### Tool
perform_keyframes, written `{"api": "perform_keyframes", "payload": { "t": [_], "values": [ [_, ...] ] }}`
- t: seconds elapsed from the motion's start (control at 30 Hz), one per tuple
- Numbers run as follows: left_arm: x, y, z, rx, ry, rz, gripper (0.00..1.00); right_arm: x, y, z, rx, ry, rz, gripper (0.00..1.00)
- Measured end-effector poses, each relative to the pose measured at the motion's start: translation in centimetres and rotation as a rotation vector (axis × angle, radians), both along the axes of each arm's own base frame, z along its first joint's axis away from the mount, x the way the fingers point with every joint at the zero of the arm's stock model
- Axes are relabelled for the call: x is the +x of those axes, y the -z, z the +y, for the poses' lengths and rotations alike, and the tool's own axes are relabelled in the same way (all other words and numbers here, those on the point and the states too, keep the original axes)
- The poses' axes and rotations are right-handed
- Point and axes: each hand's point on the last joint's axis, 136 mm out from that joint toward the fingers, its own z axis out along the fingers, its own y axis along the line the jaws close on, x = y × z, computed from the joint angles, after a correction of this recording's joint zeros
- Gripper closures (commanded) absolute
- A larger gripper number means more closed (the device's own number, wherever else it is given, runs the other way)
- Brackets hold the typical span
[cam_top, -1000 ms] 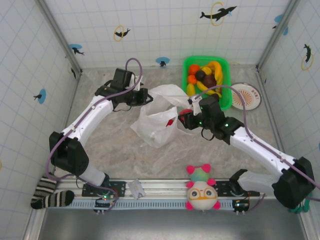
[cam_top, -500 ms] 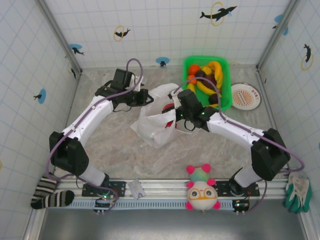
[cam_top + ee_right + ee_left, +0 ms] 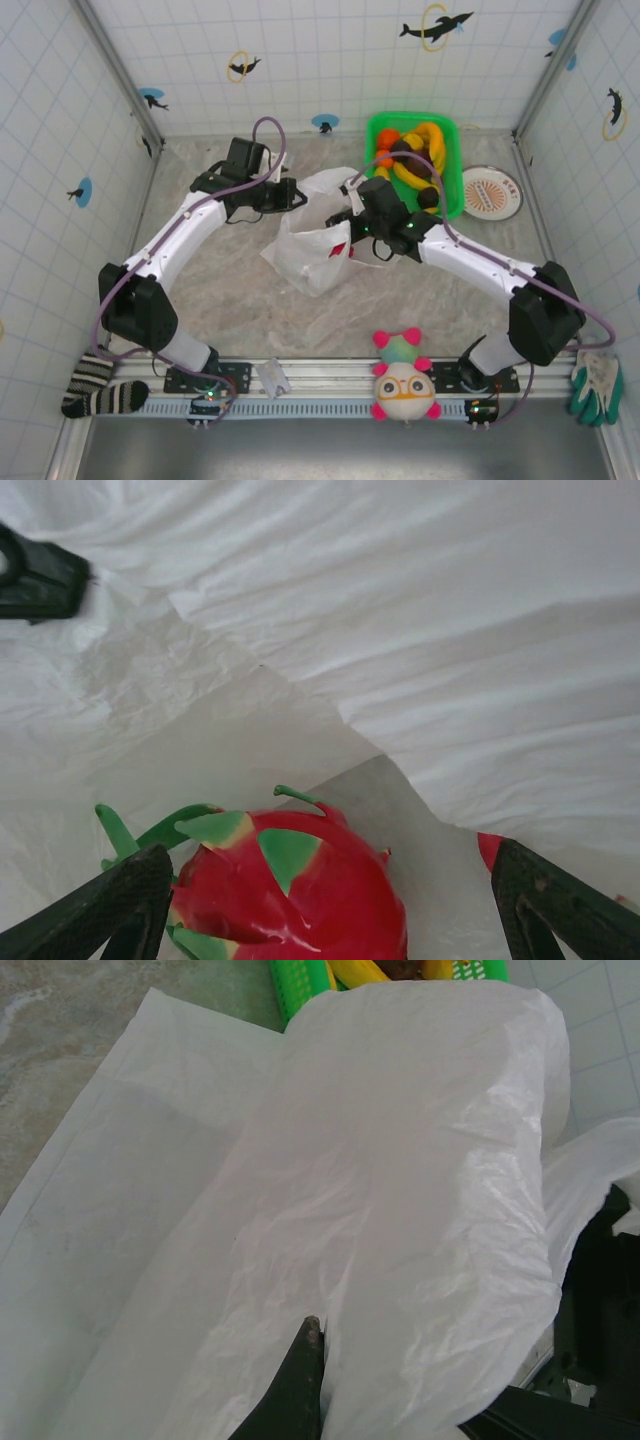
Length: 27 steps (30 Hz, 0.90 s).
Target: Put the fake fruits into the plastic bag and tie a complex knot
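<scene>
At the centre of the marbled table (image 3: 230,290) we log the plastic bag (image 3: 310,250), mouth held up, the left gripper (image 3: 288,195) pinched on its rim. Inside it the right gripper (image 3: 328,865) has its fingers (image 3: 110,915) spread wide and grips nothing; the dragon fruit (image 3: 300,900) lies between them. Tiled walls (image 3: 330,70) carry dolphin stickers (image 3: 436,25).

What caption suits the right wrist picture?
Glossy red plastic dragon fruit in the thin white plastic bag, framed by the open right pincer.

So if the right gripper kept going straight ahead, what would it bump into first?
Most likely the dragon fruit, which sits right between the right gripper's open fingers. Behind it is the white plastic bag, though how far back is hard to judge.
</scene>
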Motion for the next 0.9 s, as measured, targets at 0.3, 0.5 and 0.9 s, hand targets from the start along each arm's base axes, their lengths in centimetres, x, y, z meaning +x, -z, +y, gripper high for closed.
{"api": "perform_keyframes", "payload": {
  "t": [0.3, 0.5, 0.9],
  "values": [
    [0.1, 0.1, 0.1, 0.008, -0.008, -0.004, 0.93, -2.3, -0.4, -2.5, -0.002, 0.013, -0.012, 0.26],
    [0.2, 0.1, 0.2, 0.013, -0.012, -0.005, 0.93, -3.9, 1.4, -4.1, -0.027, 0.014, 0.009, 0.33],
    [0.3, 0.2, 0.3, 0.018, -0.018, -0.008, 0.93, -6.6, -0.6, -7.3, -0.033, 0.012, -0.068, 0.40]
  ]
}}
